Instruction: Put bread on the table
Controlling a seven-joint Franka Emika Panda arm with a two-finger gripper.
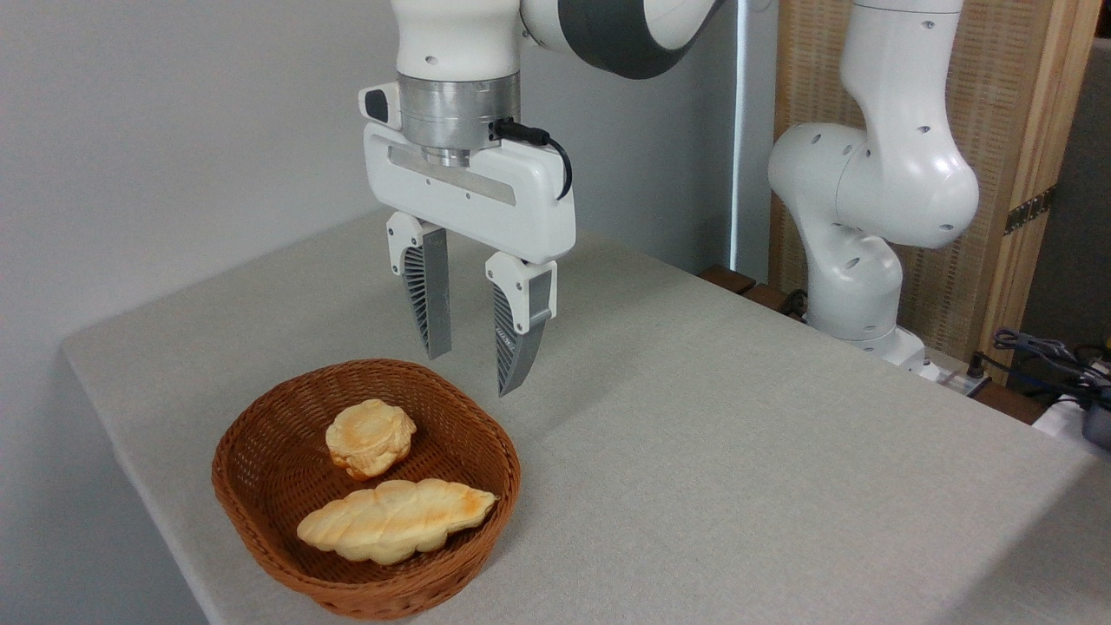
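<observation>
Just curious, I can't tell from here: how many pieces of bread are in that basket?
2. The small round bun lies toward the back of the basket; the long braided loaf lies in front of it. Nothing seems hidden underneath.

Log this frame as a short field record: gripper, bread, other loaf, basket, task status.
gripper: empty, jaws open, above the basket's far rim
bread: round bun in the basket, far side
braided loaf: in the basket, near side
basket: brown wicker, near the table's front left corner
task status: bread not yet grasped
</observation>
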